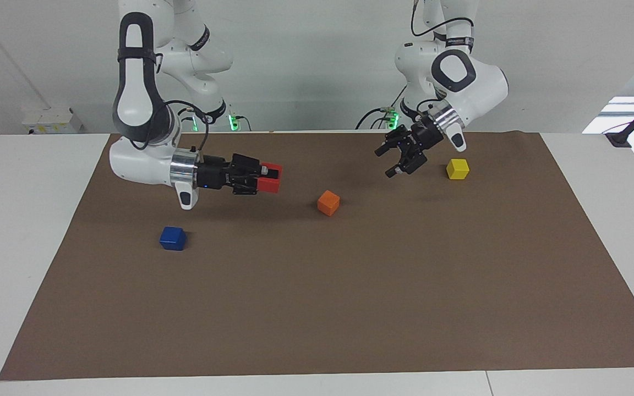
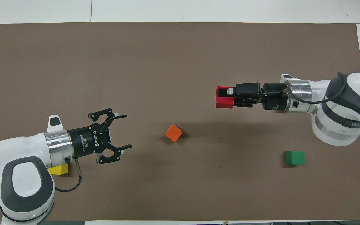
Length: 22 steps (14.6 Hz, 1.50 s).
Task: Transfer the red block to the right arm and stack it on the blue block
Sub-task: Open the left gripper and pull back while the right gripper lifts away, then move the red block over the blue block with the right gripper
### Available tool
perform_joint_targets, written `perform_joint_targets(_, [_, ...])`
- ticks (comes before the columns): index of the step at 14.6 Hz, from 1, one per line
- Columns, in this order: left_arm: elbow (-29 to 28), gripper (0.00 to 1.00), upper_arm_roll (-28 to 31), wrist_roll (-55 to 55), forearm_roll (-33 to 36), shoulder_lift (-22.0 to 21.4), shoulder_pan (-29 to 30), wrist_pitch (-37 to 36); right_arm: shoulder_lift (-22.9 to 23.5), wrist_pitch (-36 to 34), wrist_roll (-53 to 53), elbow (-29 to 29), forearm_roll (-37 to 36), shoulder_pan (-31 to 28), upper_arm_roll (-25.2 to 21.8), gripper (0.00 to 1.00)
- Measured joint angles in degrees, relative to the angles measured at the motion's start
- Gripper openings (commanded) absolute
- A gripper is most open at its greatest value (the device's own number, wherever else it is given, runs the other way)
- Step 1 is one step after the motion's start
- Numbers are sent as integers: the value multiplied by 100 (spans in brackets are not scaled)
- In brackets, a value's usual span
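My right gripper (image 1: 271, 177) (image 2: 226, 95) is shut on the red block (image 1: 273, 187) (image 2: 220, 102) and holds it sideways in the air over the brown mat, between the orange block and the blue block. The blue block (image 1: 172, 238) rests on the mat toward the right arm's end; in the overhead view the right arm hides it. Over the mat near the yellow block hangs my left gripper (image 1: 386, 164) (image 2: 128, 131), open and with nothing in it.
An orange block (image 1: 328, 202) (image 2: 173, 133) lies mid-mat. A yellow block (image 1: 457, 168) (image 2: 58, 169) sits toward the left arm's end, half under that arm in the overhead view. A green block (image 2: 294, 157) lies near the right arm's base.
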Motion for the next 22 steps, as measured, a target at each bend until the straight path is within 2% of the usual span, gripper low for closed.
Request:
perform_joint_targets(5, [1510, 100, 4, 521, 2318, 1044, 379, -611, 17, 386, 1136, 430, -3235, -44, 0, 0])
perform_joint_targets(7, [1936, 100, 5, 1326, 3087, 1348, 480, -854, 60, 389, 1494, 434, -4247, -142, -3, 0])
perform_joint_targets(9, [2394, 100, 9, 2209, 3905, 1605, 565, -1178, 100, 389, 1695, 433, -4887, -262, -6, 0])
perform_joint_targets(13, [3314, 100, 10, 3318, 5187, 2099, 666, -1691, 194, 428, 1848, 428, -5577, -414, -10, 0])
perform_joint_targets(15, [3639, 100, -50, 3603, 5902, 2189, 662, -2121, 360, 714, 1916, 402, -5719, -413, -4, 0])
perform_joint_targets(19, [3844, 100, -15, 3843, 6139, 1892, 704, -2807, 811, 1362, 1920, 333, -5914, -474, -10, 0])
perform_joint_targets(22, [3800, 100, -14, 4191, 6139, 1554, 711, -3152, 921, 1553, 1917, 271, -5917, -538, -11, 0])
